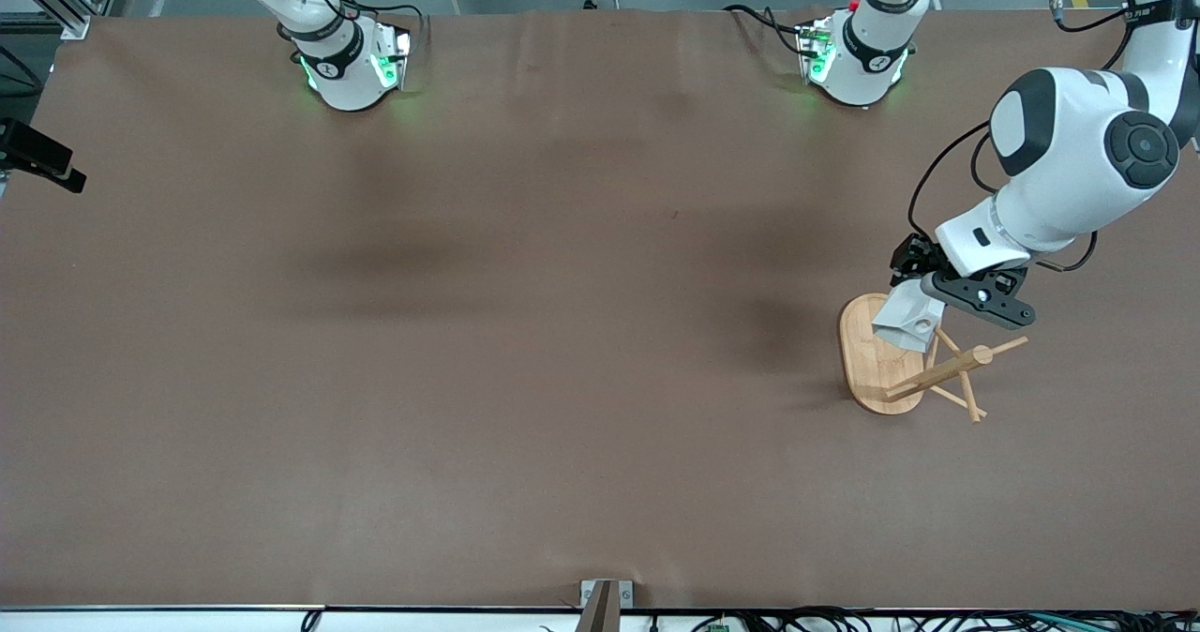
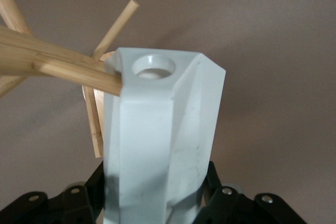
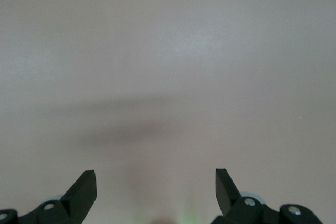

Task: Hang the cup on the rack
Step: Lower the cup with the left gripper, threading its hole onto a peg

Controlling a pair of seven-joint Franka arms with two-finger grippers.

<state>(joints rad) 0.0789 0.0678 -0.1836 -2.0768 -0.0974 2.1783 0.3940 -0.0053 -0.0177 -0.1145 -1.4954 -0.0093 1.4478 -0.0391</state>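
Note:
My left gripper is shut on the white faceted cup and holds it tilted in the air over the bamboo rack's oval base. The rack stands toward the left arm's end of the table, its thin pegs crossing the central post. In the left wrist view the cup fills the space between the black fingers. The round hole in its handle faces outward. One peg ends against the handle's edge, beside the hole. My right gripper is open over bare table, at the far left edge of the front view.
My black right gripper juts over the table edge at the right arm's end. A small metal bracket sits at the edge nearest the front camera. Brown table surface stretches wide between the two arms.

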